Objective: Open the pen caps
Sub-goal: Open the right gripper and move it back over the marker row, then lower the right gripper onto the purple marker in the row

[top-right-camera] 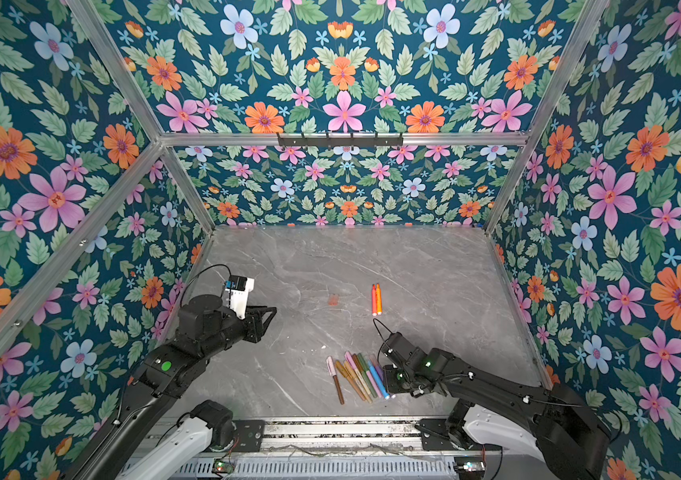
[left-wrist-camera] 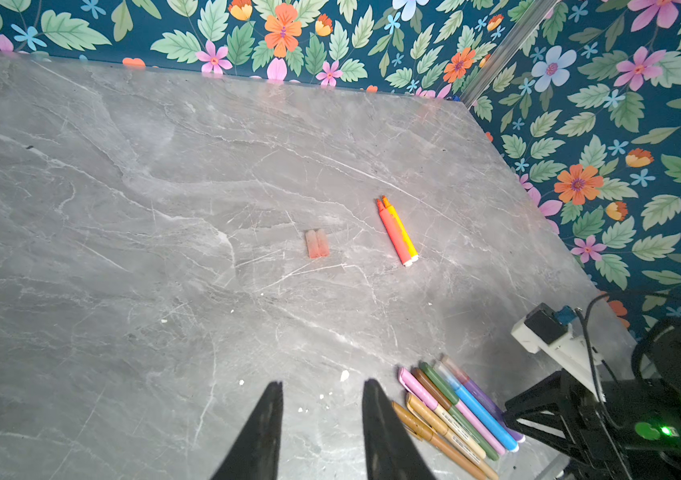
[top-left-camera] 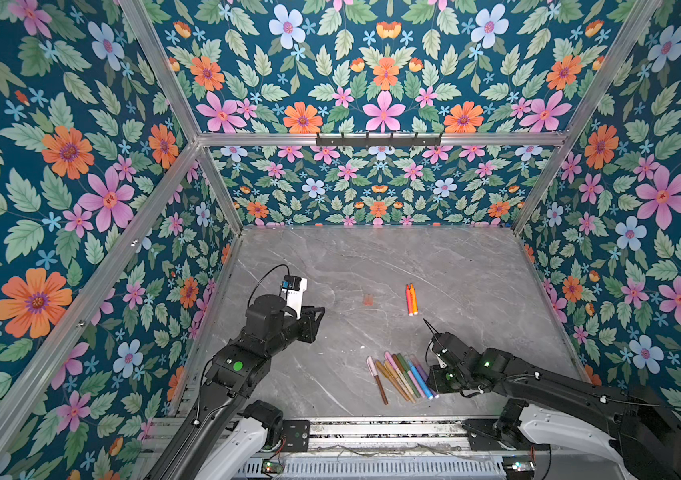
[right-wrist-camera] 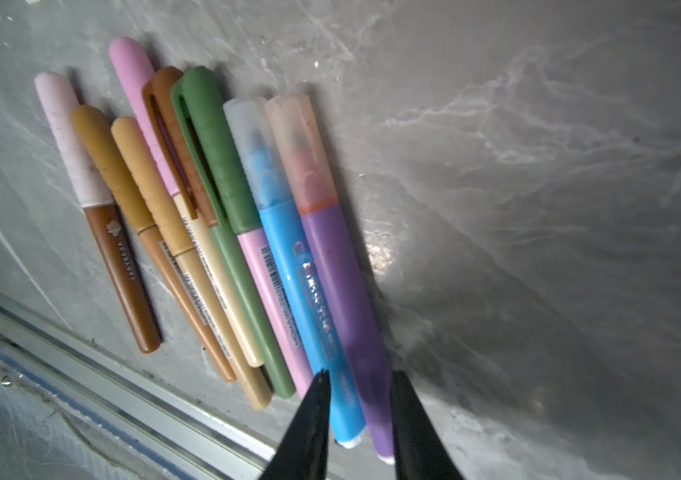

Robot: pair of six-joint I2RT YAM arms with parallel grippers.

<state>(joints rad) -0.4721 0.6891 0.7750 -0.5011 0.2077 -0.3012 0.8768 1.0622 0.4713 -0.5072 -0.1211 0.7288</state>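
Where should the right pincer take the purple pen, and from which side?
Grip the purple pen on its bare barrel near the tail, leaving its translucent peach cap free. It lies flat at the row's edge: blue pen against one side, bare table on the other. So probably come straight down, the right pincer spanning the barrel's width.

On a grey marbled table (top-left-camera: 476,266), a row of capped pens (top-left-camera: 403,376) is laid near the front edge, right of centre. Farther back, two uncapped pens (top-left-camera: 411,299) are placed touching, with two peach caps (top-left-camera: 368,299) left of them.
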